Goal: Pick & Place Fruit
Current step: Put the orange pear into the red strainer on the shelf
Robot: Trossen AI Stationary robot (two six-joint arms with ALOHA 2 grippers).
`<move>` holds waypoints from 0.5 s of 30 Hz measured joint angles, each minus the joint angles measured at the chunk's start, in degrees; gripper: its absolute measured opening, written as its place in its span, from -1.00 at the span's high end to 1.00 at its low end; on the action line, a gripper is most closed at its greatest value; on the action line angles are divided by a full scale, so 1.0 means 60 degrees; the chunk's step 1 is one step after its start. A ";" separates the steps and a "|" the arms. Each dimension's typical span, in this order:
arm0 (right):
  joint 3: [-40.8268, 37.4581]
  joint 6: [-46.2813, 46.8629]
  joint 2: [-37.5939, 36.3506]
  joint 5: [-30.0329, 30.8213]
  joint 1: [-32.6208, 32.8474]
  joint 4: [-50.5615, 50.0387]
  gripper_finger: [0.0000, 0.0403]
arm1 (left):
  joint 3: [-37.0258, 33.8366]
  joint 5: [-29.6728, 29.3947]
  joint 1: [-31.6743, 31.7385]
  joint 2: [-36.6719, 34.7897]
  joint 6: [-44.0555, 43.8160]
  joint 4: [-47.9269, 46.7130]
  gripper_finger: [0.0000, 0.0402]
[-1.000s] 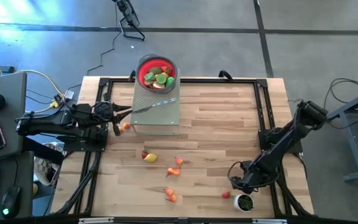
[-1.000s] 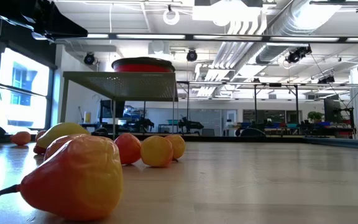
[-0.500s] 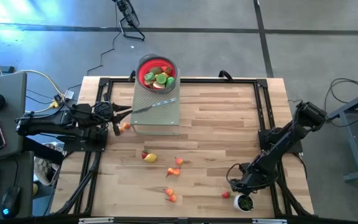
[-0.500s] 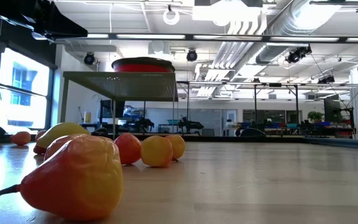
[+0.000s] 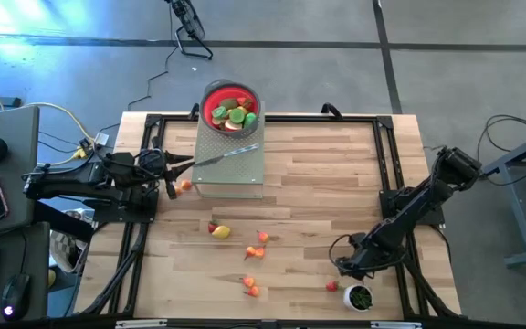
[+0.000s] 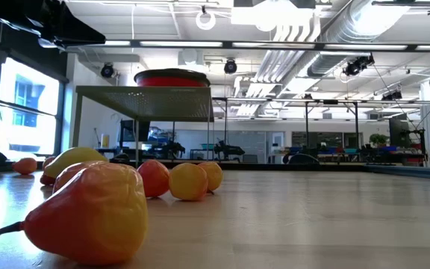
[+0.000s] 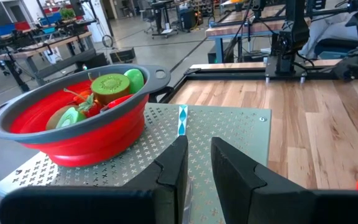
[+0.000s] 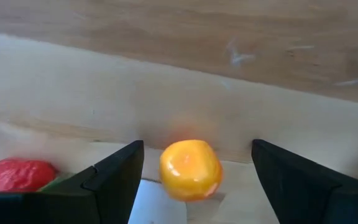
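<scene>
Fruit pieces (image 5: 249,245) lie scattered across my wooden table (image 5: 327,183), more heaped in the red bowl (image 5: 230,108) on the grey perforated stand (image 5: 231,164). My right gripper (image 5: 343,266) hangs spread wide over a yellow-orange piece (image 8: 191,169), a red piece (image 8: 21,174) beside it. My left gripper (image 7: 197,171), fingers nearly together, pinches nothing, facing the stand. No readable writing anywhere.

bowl (image 5: 231,108) on rack (image 5: 230,164) | loose fruit (image 5: 220,232) before rack
</scene>
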 joint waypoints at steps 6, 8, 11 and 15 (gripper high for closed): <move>-0.0004 0.0075 0.0000 -0.0211 0.0022 -0.0048 -0.33 | 0.0000 -0.0098 -0.0001 -0.0002 0.0002 -0.0004 0.66; -0.0004 0.0078 0.0000 -0.0211 0.0022 -0.0041 -0.25 | 0.0000 -0.0214 -0.0002 -0.0001 0.0004 -0.0007 0.66; -0.0004 0.0082 0.0000 -0.0214 0.0022 -0.0026 -0.14 | 0.0000 -0.0262 0.0002 0.0000 0.0004 -0.0007 0.66; -0.0004 0.0064 -0.0004 -0.0212 0.0025 0.0125 -0.01 | 0.0000 -0.0270 0.0000 -0.0003 0.0004 -0.0010 0.66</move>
